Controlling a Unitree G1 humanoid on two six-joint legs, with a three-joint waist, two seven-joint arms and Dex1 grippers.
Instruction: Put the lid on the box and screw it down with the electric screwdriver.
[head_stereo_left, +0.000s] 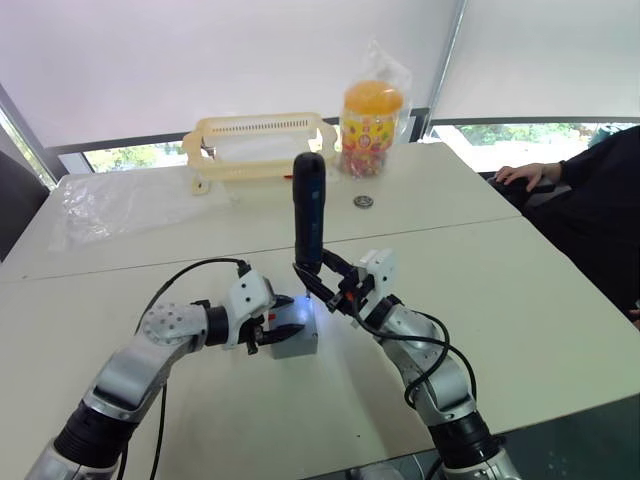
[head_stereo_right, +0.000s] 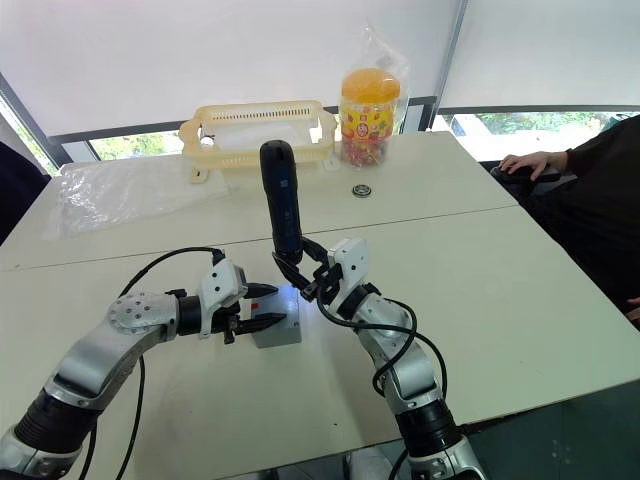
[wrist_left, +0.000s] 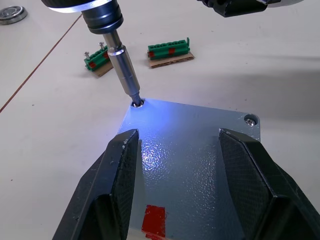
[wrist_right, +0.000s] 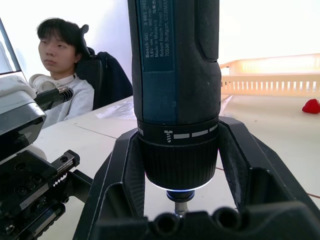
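The grey box (head_stereo_left: 298, 342) sits on the table in front of me with the flat grey lid (wrist_left: 190, 145) lying on top of it. My left gripper (head_stereo_left: 277, 325) is shut on the box, one black finger (wrist_left: 122, 160) on each side. My right gripper (head_stereo_left: 323, 281) is shut on the electric screwdriver (head_stereo_left: 308, 210), which stands nearly upright over the box. Its metal bit (wrist_left: 125, 70) rests in a screw at one lid corner, and its light glows on the lid. A second screw (wrist_left: 250, 119) sits in the neighbouring corner. A red mark (wrist_left: 152, 220) shows near the left fingers.
Two green terminal blocks (wrist_left: 169, 50) lie just beyond the box. A yellow basket (head_stereo_left: 262, 145), a bagged jar with an orange lid (head_stereo_left: 370, 115), a small metal disc (head_stereo_left: 363, 201) and a clear plastic bag (head_stereo_left: 110, 205) lie farther back. A person's hand (head_stereo_left: 525, 175) rests at the table's right edge.
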